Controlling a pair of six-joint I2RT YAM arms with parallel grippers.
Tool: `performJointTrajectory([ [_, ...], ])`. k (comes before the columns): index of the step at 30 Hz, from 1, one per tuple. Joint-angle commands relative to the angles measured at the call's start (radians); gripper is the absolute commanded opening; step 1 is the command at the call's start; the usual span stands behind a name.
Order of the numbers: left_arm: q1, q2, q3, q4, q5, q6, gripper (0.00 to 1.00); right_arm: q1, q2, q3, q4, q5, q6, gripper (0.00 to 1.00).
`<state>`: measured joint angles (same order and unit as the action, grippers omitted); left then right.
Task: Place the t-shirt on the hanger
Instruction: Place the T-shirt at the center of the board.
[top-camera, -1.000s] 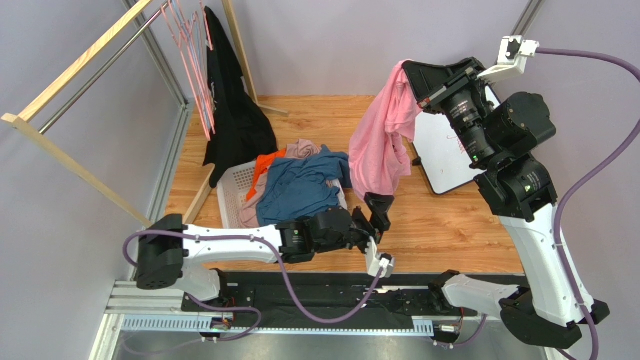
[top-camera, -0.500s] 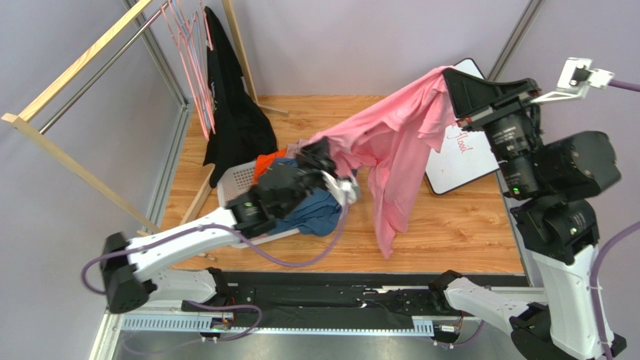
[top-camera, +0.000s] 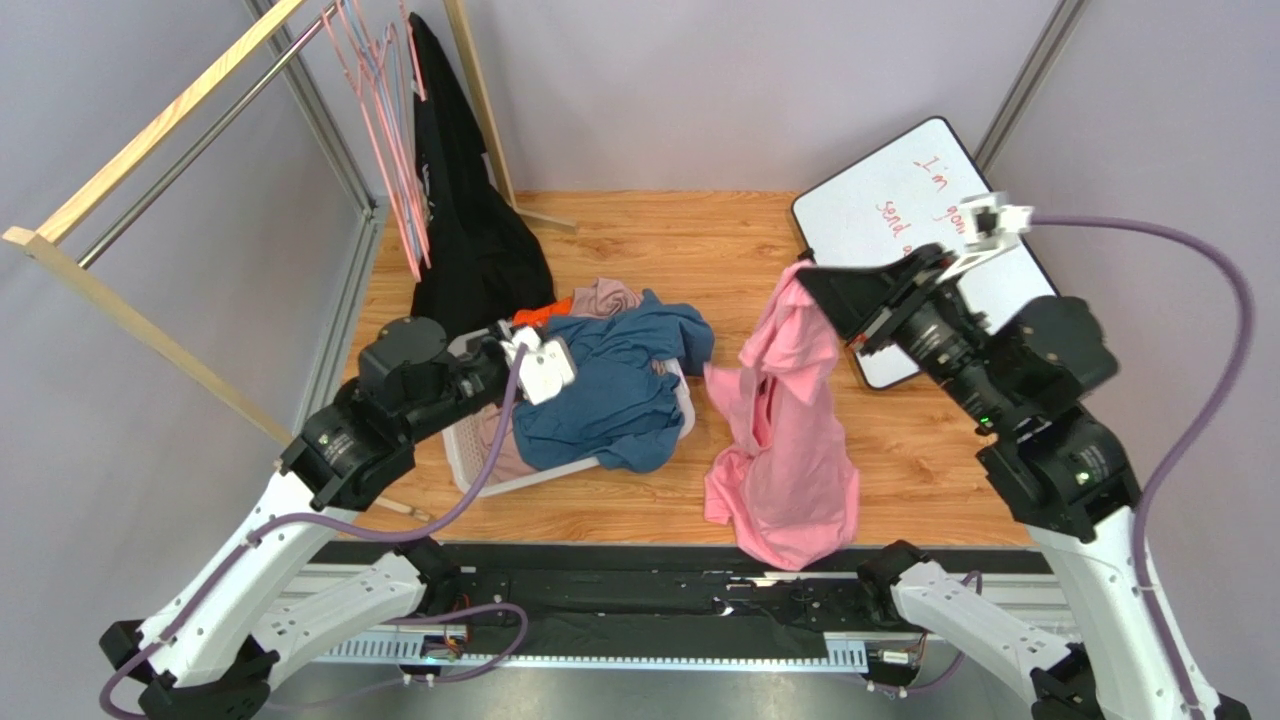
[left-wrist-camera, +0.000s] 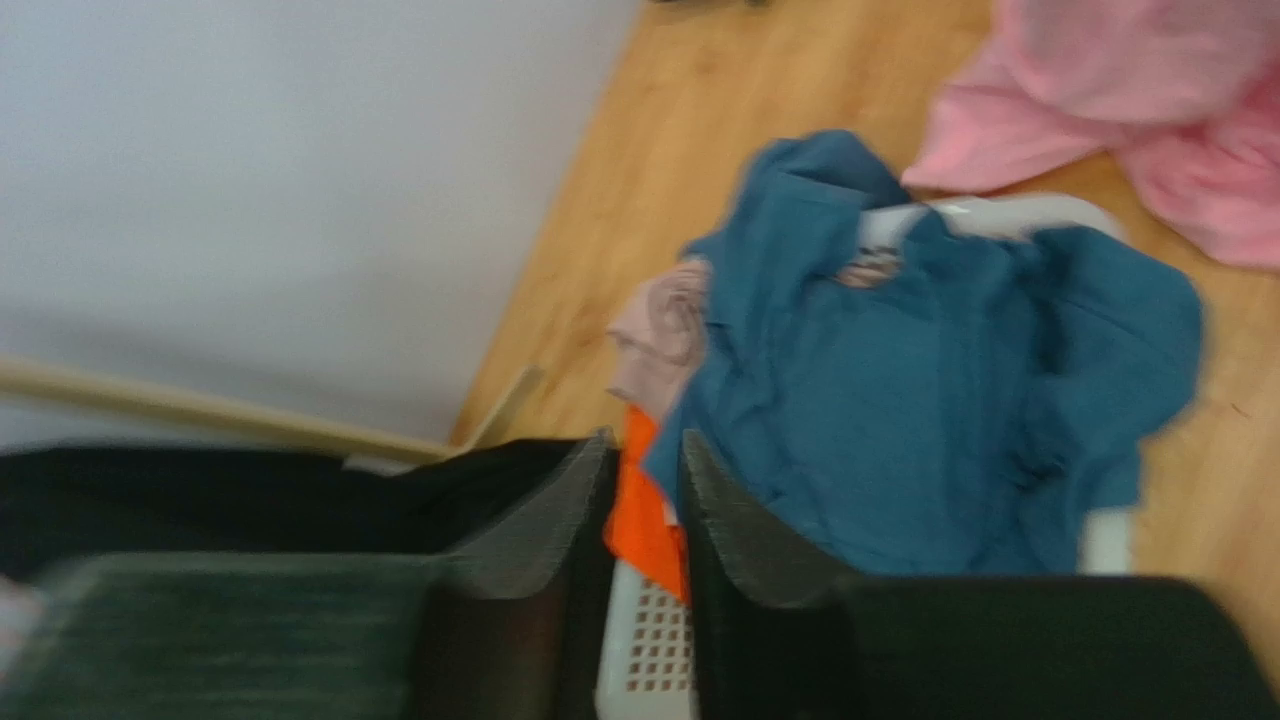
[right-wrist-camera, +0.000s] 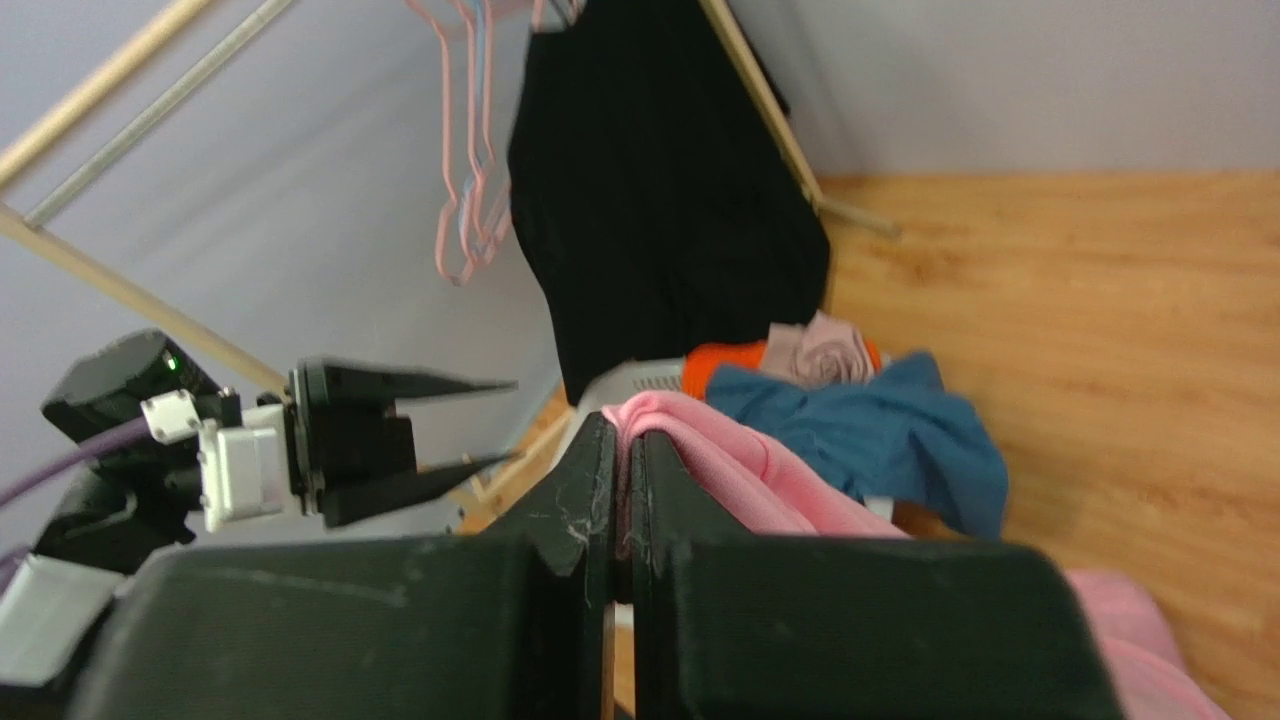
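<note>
The wooden table (top-camera: 661, 240) carries a white basket (left-wrist-camera: 643, 648) on its left side, heaped with clothes. Just right of the basket, the pink t-shirt (top-camera: 789, 480) pools on the wood near the front edge, with its upper part lifted off. A whiteboard (top-camera: 887, 195) lies at the far right corner. A wooden rack leg (top-camera: 481, 105) stands at the far left.

The crumpled light-pink cloth t-shirt (top-camera: 789, 465) and the blue cloth t-shirt (top-camera: 609, 398) look soft and matt, the white perforated laundry basket (left-wrist-camera: 646, 660) is smooth plastic, the orange-brown counter (top-camera: 661, 248) is smooth wood with a faint sheen, and the white board (top-camera: 887, 188) at its far right corner is glossy.
</note>
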<state>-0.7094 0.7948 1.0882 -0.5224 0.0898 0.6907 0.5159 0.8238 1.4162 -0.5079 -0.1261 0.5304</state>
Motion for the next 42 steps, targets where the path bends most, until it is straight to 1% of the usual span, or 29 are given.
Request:
performJointTrajectory([
  [1,-0.007,-0.006,-0.092,-0.067,0.359,-0.239,0.96,-0.002,-0.022,-0.048,0.041,-0.098,-0.020,0.00],
  [2,-0.024,-0.006,-0.120,-0.020,0.363,-0.261,0.99,-0.002,-0.015,-0.036,0.061,-0.089,-0.030,0.00],
  [3,-0.053,0.000,-0.141,0.057,0.338,-0.267,0.99,-0.004,-0.008,-0.020,0.072,-0.078,-0.038,0.00],
  [4,-0.135,0.024,-0.172,0.090,0.297,-0.261,0.99,-0.002,0.006,0.016,0.081,-0.057,-0.046,0.00],
  [5,-0.177,0.038,-0.186,0.122,0.213,-0.246,0.99,-0.002,0.011,0.030,0.091,-0.047,-0.050,0.00],
  [6,-0.209,0.050,-0.214,0.193,0.184,-0.246,0.99,-0.002,0.014,0.044,0.094,-0.040,-0.056,0.00],
  [7,-0.261,0.079,-0.226,0.231,0.163,-0.253,0.99,-0.002,0.015,0.061,0.101,-0.037,-0.061,0.00],
  [8,-0.289,0.095,-0.234,0.295,0.115,-0.253,0.97,-0.002,0.015,0.067,0.101,-0.037,-0.063,0.00],
  [10,-0.352,0.159,-0.248,0.346,0.065,-0.247,0.94,-0.002,0.011,0.073,0.104,-0.030,-0.066,0.00],
  [11,-0.358,0.181,-0.246,0.401,0.051,-0.250,0.93,-0.005,0.005,0.073,0.104,-0.026,-0.069,0.00],
  [12,-0.363,0.202,-0.237,0.424,0.053,-0.273,0.91,-0.002,0.002,0.072,0.106,-0.018,-0.069,0.00],
  [15,-0.387,0.303,-0.197,0.492,0.038,-0.360,0.91,-0.004,-0.008,0.072,0.124,0.002,-0.067,0.00],
  [17,-0.415,0.383,-0.177,0.554,-0.002,-0.402,0.95,-0.002,-0.005,0.078,0.132,0.011,-0.063,0.00],
  [18,-0.418,0.433,-0.154,0.570,-0.024,-0.451,0.95,-0.002,-0.005,0.081,0.137,0.016,-0.063,0.00],
  [22,-0.424,0.521,-0.102,0.596,-0.079,-0.528,0.95,-0.002,-0.006,0.096,0.160,0.036,-0.067,0.00],
  [25,-0.429,0.552,-0.077,0.595,-0.073,-0.569,0.96,-0.002,-0.006,0.107,0.172,0.063,-0.072,0.00],
  [26,-0.435,0.555,-0.074,0.590,-0.071,-0.576,0.99,-0.002,-0.006,0.107,0.177,0.074,-0.072,0.00],
  [27,-0.456,0.551,-0.073,0.587,-0.071,-0.574,0.99,-0.004,-0.008,0.107,0.180,0.089,-0.073,0.00],
  [29,-0.490,0.535,-0.080,0.591,-0.117,-0.542,0.99,-0.002,-0.005,0.109,0.187,0.100,-0.072,0.00],
  [30,-0.525,0.514,-0.086,0.591,-0.143,-0.531,0.98,-0.004,-0.003,0.110,0.187,0.114,-0.070,0.00],
  [31,-0.541,0.502,-0.090,0.590,-0.191,-0.522,0.97,-0.002,-0.003,0.110,0.193,0.121,-0.070,0.00],
  [33,-0.568,0.462,-0.090,0.564,-0.217,-0.508,0.93,-0.002,-0.002,0.110,0.197,0.158,-0.069,0.00],
  [34,-0.575,0.449,-0.090,0.546,-0.254,-0.508,0.91,-0.004,-0.002,0.109,0.197,0.164,-0.069,0.00],
  [35,-0.581,0.440,-0.088,0.535,-0.275,-0.510,0.86,-0.002,-0.002,0.107,0.200,0.172,-0.069,0.00],
  [37,-0.594,0.425,-0.082,0.503,-0.332,-0.507,0.79,-0.002,0.000,0.101,0.203,0.189,-0.058,0.00],
  [38,-0.599,0.423,-0.076,0.498,-0.337,-0.499,0.76,-0.002,0.000,0.099,0.204,0.194,-0.053,0.00],
  [42,-0.630,0.432,-0.076,0.561,-0.314,-0.471,0.76,0.006,0.003,0.089,0.221,0.204,-0.033,0.00],
])
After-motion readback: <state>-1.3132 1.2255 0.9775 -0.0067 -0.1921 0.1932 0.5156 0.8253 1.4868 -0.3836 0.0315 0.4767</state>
